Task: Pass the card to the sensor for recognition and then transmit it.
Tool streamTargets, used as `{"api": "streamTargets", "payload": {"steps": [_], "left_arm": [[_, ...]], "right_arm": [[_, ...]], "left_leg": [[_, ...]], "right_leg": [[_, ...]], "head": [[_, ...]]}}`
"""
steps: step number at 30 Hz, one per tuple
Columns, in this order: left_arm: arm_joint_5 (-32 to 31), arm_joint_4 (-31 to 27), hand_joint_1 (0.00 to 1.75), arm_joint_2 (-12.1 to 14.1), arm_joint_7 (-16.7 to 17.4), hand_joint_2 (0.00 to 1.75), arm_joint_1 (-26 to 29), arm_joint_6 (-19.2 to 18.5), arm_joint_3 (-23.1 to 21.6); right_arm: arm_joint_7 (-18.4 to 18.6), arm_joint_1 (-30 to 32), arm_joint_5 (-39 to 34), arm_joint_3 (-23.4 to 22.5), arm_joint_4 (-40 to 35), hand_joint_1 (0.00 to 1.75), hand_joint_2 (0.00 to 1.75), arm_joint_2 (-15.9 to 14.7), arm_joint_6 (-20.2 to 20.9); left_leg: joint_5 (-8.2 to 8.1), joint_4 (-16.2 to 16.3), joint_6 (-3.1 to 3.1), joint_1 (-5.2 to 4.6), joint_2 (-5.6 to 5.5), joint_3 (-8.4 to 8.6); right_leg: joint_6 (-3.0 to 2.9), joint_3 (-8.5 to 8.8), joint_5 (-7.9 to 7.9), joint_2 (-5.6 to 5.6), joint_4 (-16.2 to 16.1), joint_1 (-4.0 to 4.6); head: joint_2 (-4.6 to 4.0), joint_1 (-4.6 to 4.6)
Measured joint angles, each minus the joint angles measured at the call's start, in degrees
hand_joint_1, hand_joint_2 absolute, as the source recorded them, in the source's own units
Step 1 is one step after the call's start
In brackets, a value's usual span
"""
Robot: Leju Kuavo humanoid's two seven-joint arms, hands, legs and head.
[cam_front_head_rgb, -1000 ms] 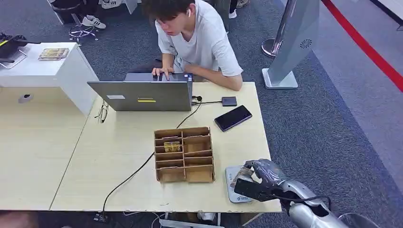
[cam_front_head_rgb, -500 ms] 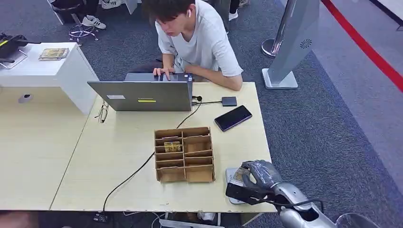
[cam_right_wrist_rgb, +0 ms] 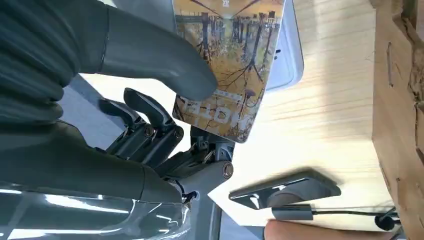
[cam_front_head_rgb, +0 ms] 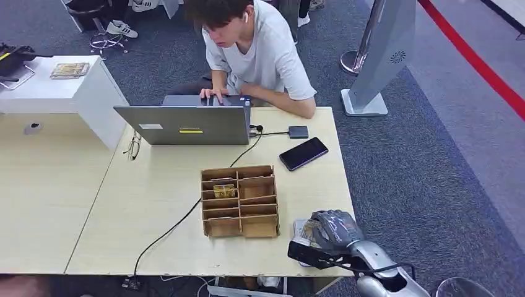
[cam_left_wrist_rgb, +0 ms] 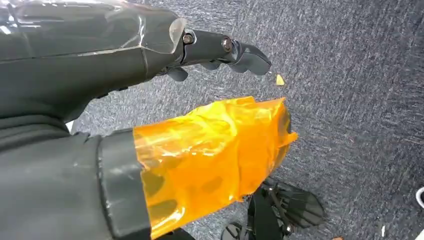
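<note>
Right wrist view: my right hand has the card pinched, thumb pressed on its printed face and the darker fingers behind it. Card sits directly over the grey sensor pad, I judge to give the reader a flat face; can't tell if it touches the pad. In the head view the right hand is at the near right corner of the table, over the sensor, which lies just right of the wooden compartment box. Tight on that side: box wall on the left, table edge just near and right. Open room is far, toward the phone, and off the right edge over carpet. A person is working at a laptop on the far side, well apart. Left hand hangs over the floor holding nothing, fingers look loosely extended.
</note>
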Motion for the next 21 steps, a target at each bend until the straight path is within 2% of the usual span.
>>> {"api": "streamTargets", "payload": {"steps": [21], "left_arm": [[-1.18, 0.0, 0.0, 0.02, 0.26, 0.0, 0.01, -0.39, -0.61]], "right_arm": [[0.72, 0.06, 1.92, 0.2, 0.79, 1.75, 1.75, 1.49, 0.0]], "left_leg": [[0.0, 0.0, 0.0, 0.0, 0.04, 0.06]], "right_leg": [[0.0, 0.05, 0.01, 0.02, 0.0, 0.0]], "head": [[0.0, 0.0]]}}
